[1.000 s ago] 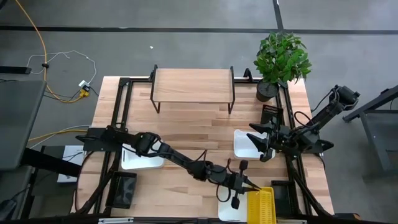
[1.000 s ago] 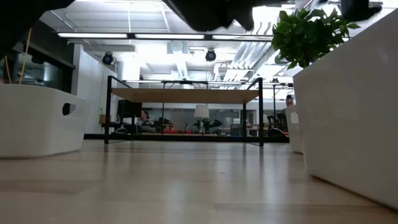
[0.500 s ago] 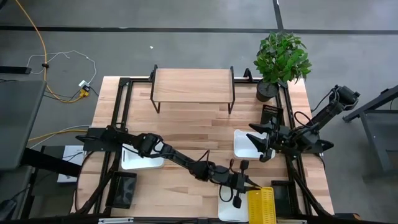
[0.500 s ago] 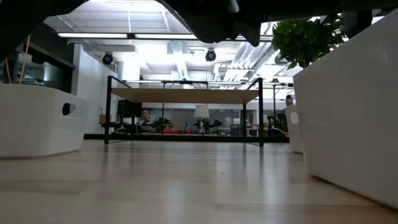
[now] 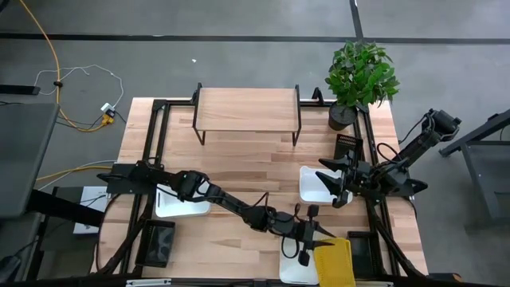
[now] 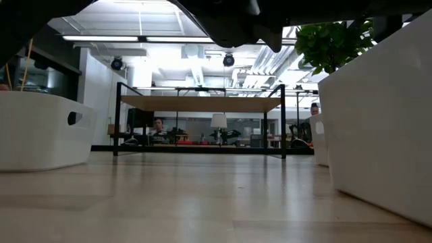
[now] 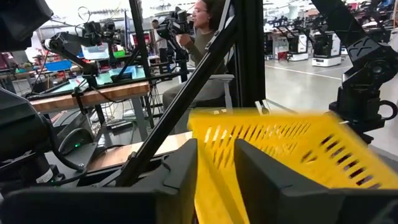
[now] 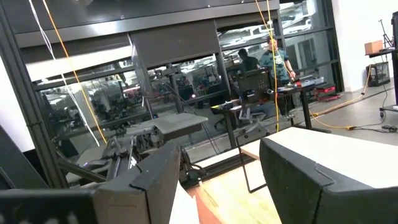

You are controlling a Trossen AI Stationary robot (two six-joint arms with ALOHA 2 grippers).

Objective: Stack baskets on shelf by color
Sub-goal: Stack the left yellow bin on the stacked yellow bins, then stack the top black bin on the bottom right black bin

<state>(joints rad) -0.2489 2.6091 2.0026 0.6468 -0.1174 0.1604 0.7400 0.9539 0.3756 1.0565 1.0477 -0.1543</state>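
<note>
My left gripper [image 5: 316, 237] reaches to the table's near edge and is letting go of a yellow mesh basket [image 5: 335, 263] [image 7: 280, 149], which is tilted above a white basket [image 5: 295, 271]. My right gripper [image 5: 341, 190] [image 8: 217, 162] is open and hangs over the right side of another white basket [image 5: 313, 183]; whether it touches the basket cannot be told. A third white basket [image 5: 182, 203] sits on the table's left side under the left arm. The shelf [image 5: 247, 112] [image 6: 202, 102] stands on its black legs at the far side with nothing on top. My left gripper has the yellow basket's perforated wall [image 7: 214, 177] between its two parted fingers, at the basket's far end [image 5: 323, 243]. It comes slanting down from the table's left. The basket is tilted; whether its near end rests on the white basket below cannot be told.
A potted plant [image 5: 360, 76] stands at the far right corner, with a small black object [image 5: 347, 146] near it. Black frame rails run along the table's left and right edges. A dark box [image 5: 159, 243] lies near left. A person [image 7: 205, 25] sits beyond the table.
The yellow basket has turned at my left gripper: it was nearly level and showed its open top from above, and now it is tipped over. The left gripper has stayed at about the same spot.
</note>
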